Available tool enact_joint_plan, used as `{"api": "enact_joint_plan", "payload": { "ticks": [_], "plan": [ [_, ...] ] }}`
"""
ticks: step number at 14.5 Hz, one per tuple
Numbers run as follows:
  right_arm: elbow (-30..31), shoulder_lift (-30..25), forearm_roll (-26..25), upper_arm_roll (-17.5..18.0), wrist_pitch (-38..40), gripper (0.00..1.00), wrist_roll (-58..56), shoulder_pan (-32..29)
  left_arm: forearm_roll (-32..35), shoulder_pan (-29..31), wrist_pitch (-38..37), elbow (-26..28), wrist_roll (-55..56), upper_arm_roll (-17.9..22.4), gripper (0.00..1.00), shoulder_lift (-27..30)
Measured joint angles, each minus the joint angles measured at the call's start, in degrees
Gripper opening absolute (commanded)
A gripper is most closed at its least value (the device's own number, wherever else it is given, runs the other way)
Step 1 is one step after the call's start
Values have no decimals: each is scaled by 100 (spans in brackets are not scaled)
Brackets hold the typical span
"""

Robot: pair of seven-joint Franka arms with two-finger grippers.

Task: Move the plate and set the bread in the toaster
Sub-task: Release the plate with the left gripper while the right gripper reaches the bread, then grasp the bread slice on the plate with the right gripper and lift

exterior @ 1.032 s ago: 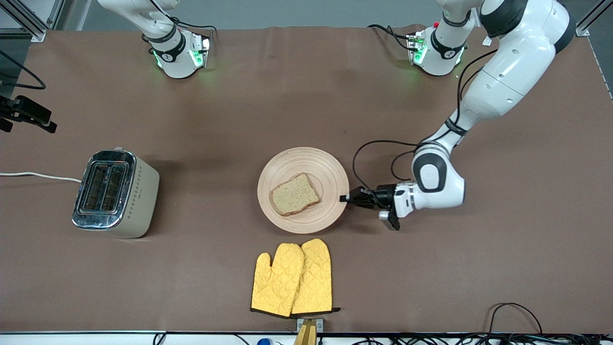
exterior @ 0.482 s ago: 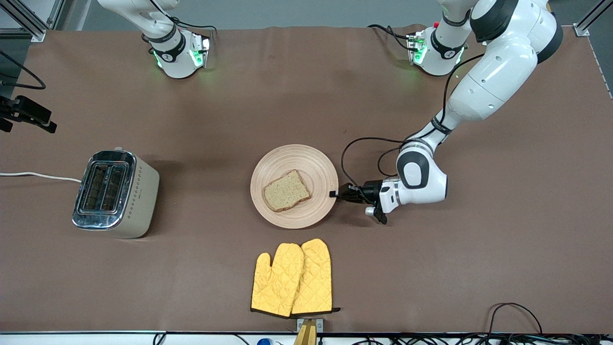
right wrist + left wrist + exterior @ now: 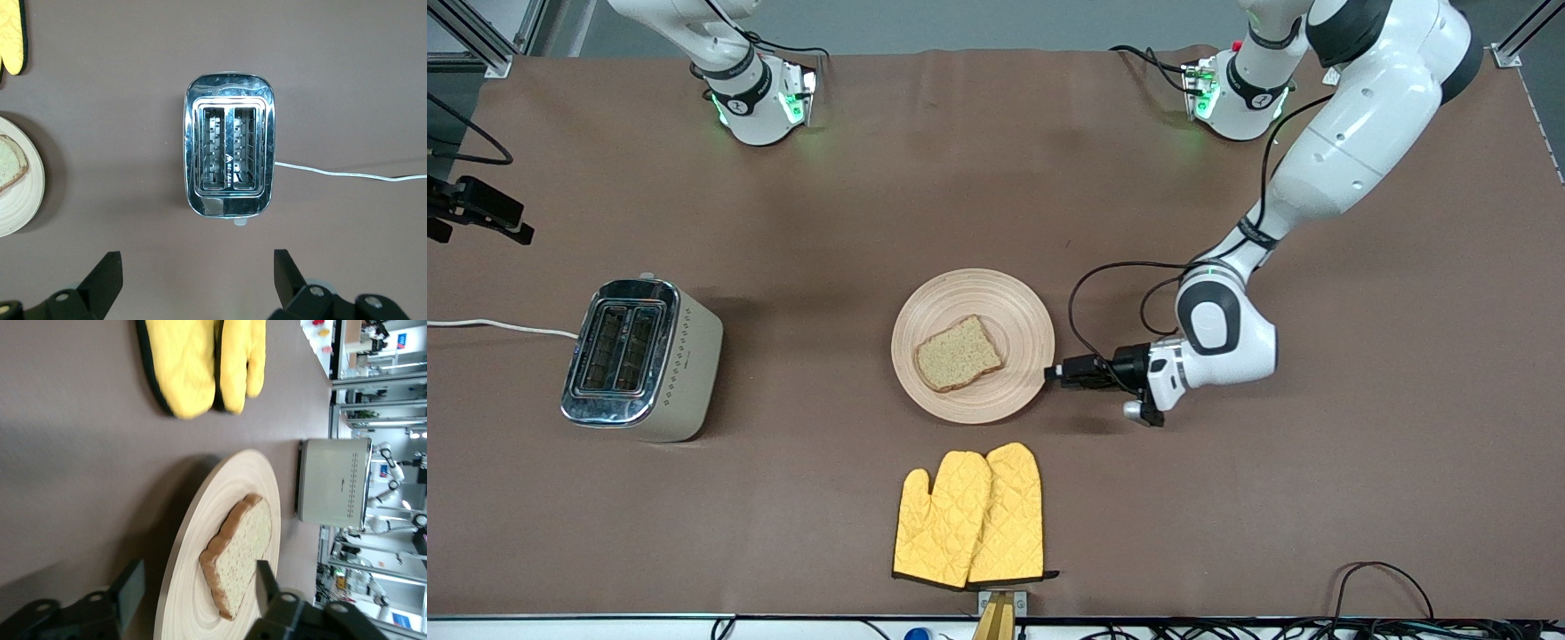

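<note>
The beige wooden plate [image 3: 1009, 307] lies mid-table with the slice of bread [image 3: 959, 353] on it. My left gripper [image 3: 1060, 372] is low at the plate's edge toward the left arm's end, open; in the left wrist view the left gripper [image 3: 198, 590] has the plate's rim [image 3: 200, 513] between its spread fingers, with the bread [image 3: 243, 550] just ahead. The chrome-topped toaster [image 3: 640, 358] stands toward the right arm's end, slots empty. My right gripper [image 3: 193, 273] is open and empty, high over the table beside the toaster [image 3: 229, 162].
A pair of yellow oven mitts [image 3: 969, 516] lies nearer the front camera than the plate, also in the left wrist view [image 3: 200, 363]. The toaster's white cord [image 3: 498, 326] runs off the table's end. The plate's edge [image 3: 20, 200] shows in the right wrist view.
The plate with the bread slid a little toward the toaster, drawn by the left gripper. The left gripper has since opened and drawn back slightly from the rim.
</note>
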State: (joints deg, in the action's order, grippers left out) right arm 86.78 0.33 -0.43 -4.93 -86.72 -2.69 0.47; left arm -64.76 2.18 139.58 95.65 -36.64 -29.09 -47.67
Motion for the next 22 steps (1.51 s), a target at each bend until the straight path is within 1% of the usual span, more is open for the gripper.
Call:
{"api": "enact_joint_plan", "payload": {
  "ticks": [2,4,7,8,10,12,14,15,19,21,22],
  "plan": [
    [5,13,0,10,24,100,-36,113,789,291,-104,-34,732,31,100,403],
    [21,36,39,29,64,100,-154,355,1714,696,-633,-87,1601,33,100,896],
    [142,163,198,57,116,100,-78,1015,3346,1162,-1378,-258,3013,34,100,1547],
    [170,271,237,61,30,100,100,1247,4014,1211,-1605,-345,3498,34,100,1710],
    [197,567,307,65,-430,100,665,1620,5252,1225,-2051,-528,4314,33,100,1979],
    [223,941,467,65,-970,100,1060,1929,6047,1225,-2589,-704,4625,34,100,2209],
    [244,1353,812,63,-1505,100,1291,2168,6570,1266,-3086,-857,4690,49,100,2432],
    [252,1565,891,64,-1803,100,1383,2278,6734,1296,-3356,-930,4690,54,100,2563],
    [265,2434,944,62,-2950,99,1546,2701,7125,1368,-4402,-1255,4690,76,100,3140],
    [265,2812,944,59,-3340,91,1583,2839,7272,1449,-4977,-1448,4679,77,100,3330],
    [265,2972,946,58,-3517,89,1646,2900,7314,1475,-5160,-1532,4676,77,100,3382]
  ]
}}
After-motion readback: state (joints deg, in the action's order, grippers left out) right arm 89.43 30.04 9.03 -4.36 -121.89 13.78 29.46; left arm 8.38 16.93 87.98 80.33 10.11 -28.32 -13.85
